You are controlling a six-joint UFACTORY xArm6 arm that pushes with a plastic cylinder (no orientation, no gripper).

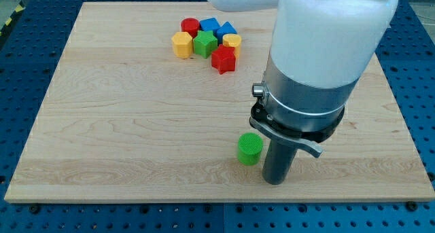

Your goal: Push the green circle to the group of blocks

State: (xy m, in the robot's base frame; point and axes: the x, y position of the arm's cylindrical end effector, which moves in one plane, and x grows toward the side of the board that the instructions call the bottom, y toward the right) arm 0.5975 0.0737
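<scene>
The green circle (249, 149) stands alone on the wooden board (122, 124), near the view's bottom, right of centre. My tip (274, 181) rests on the board just right of and slightly below the green circle, close to it; I cannot tell whether they touch. The group of blocks sits near the view's top centre: a red circle (189, 26), two blue blocks (209, 26) (226, 30), a yellow block (182, 45), a green block (204, 44), a small yellow block (232, 42) and a red block (223, 59).
The arm's large white and grey body (319, 49) hangs over the board's right part and hides the surface behind it. A blue perforated table (27, 49) surrounds the board on all sides.
</scene>
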